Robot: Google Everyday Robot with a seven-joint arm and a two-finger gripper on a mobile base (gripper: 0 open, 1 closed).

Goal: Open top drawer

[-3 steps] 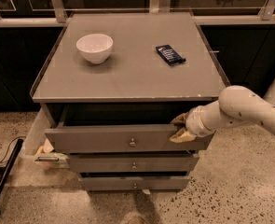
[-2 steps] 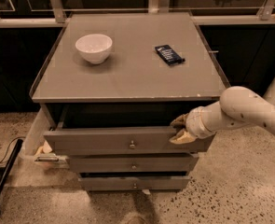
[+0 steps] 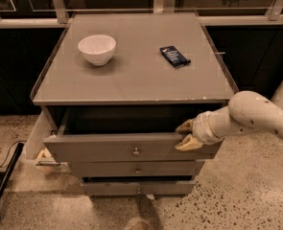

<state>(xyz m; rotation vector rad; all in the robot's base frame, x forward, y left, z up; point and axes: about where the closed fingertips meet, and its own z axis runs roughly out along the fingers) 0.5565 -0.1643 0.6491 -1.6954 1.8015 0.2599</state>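
The top drawer (image 3: 98, 149) of the grey cabinet is pulled partly out, showing a dark interior behind its flat front with a small round metal knob (image 3: 135, 152). My gripper (image 3: 186, 134) comes in from the right on a white arm and sits at the right end of the drawer's upper edge. Its two tan fingers (image 3: 189, 143) straddle the top rim of the drawer front, one inside and one outside. Two shorter drawers (image 3: 136, 170) sit below, less extended.
On the cabinet top (image 3: 131, 75) stand a white bowl (image 3: 97, 49) at the back left and a dark flat packet (image 3: 174, 56) at the back right. A black bar (image 3: 2, 188) and cable lie on the floor at left. Speckled floor lies in front.
The drawer front has come out a little further toward the camera, and my gripper has moved with it.
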